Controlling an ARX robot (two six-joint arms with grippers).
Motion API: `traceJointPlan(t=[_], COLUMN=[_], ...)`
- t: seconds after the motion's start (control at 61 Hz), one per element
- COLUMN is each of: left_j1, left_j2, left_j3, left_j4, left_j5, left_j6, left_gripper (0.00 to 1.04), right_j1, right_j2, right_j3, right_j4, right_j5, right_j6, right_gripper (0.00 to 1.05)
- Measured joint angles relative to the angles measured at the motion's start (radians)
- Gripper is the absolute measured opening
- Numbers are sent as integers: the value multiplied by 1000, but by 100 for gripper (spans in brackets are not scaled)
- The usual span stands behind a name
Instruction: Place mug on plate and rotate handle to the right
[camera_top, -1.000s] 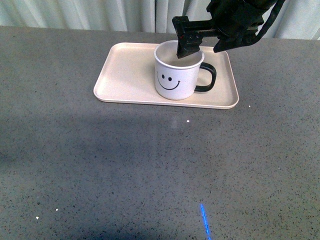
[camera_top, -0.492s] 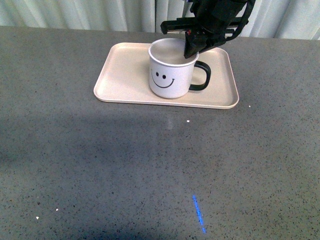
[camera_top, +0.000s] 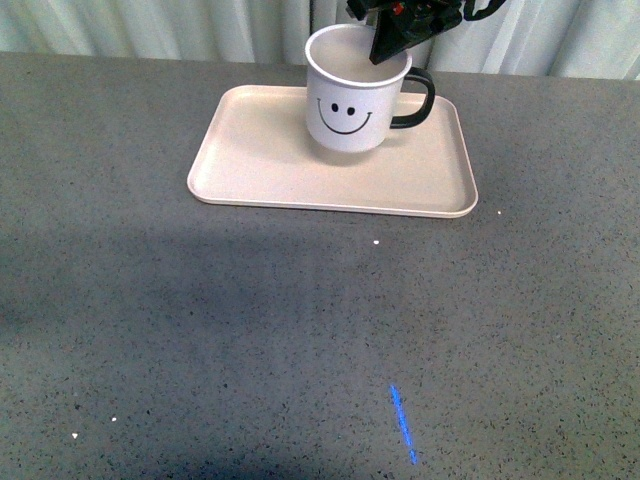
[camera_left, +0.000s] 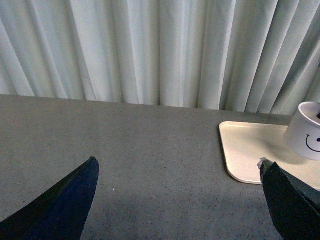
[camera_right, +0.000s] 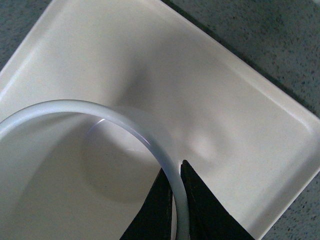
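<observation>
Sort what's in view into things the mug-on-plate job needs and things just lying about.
Job in hand: mug; its handle; plate; right gripper, clamped on the mug's rim.

Just there: table; curtain; blue streak on the table; left gripper, open and holding nothing.

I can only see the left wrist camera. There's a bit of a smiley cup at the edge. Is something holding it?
Observer: Yes. The right gripper is pinching the mug by its rim, one finger inside and one outside.
Operator: Does it have a handle?
Observer: Yes, a black handle, pointing to the robot's right.
Operator: Is the cup in the middle of the plate?
Observer: Not quite. It is toward the far edge of the plate, a little right of centre.
</observation>
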Motion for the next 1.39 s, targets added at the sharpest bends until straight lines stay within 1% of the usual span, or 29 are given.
traceJointPlan(t=[0.016, 0.066, 0.098, 0.18, 0.902, 0.951, 1.033, 1.082, 1.115, 1.131, 1.23, 1.361, 1.393], left_j1=[0, 0, 0, 0, 0, 0, 0, 0, 0, 0, 0, 0, 0], left_j2=[0, 0, 0, 0, 0, 0, 0, 0, 0, 0, 0, 0, 0], left_j3=[0, 0, 0, 0, 0, 0, 0, 0, 0, 0, 0, 0, 0], left_j4=[0, 0, 0, 0, 0, 0, 0, 0, 0, 0, 0, 0, 0], left_j5=[0, 0, 0, 0, 0, 0, 0, 0, 0, 0, 0, 0, 0], left_j6=[0, 0, 0, 0, 0, 0, 0, 0, 0, 0, 0, 0, 0], left_gripper=[95, 95, 95, 95, 95, 95, 95, 95, 95, 95, 95, 95, 95], right_j1=[-18, -18, -18, -16, -3, -3, -2, -2, -2, -2, -3, -8, -11], right_j2=[19, 22, 26, 34, 58, 58, 58, 58, 58, 58, 58, 58, 57], right_j3=[7, 8, 10, 10, -32, -32, -32, -32, -32, -30, -16, 42, 53], right_j4=[-14, -18, -28, -30, -26, -26, -26, -27, -27, -29, -42, -56, -55], right_j5=[-10, -27, -63, -80, -76, -76, -76, -76, -77, -78, -82, -122, -135], right_j6=[-93, -98, -103, -115, -192, -194, -195, -196, -196, -198, -200, -194, -191], right_gripper=[2, 2, 2, 2, 2, 11, 22, 30, 34, 39, 53, 74, 78])
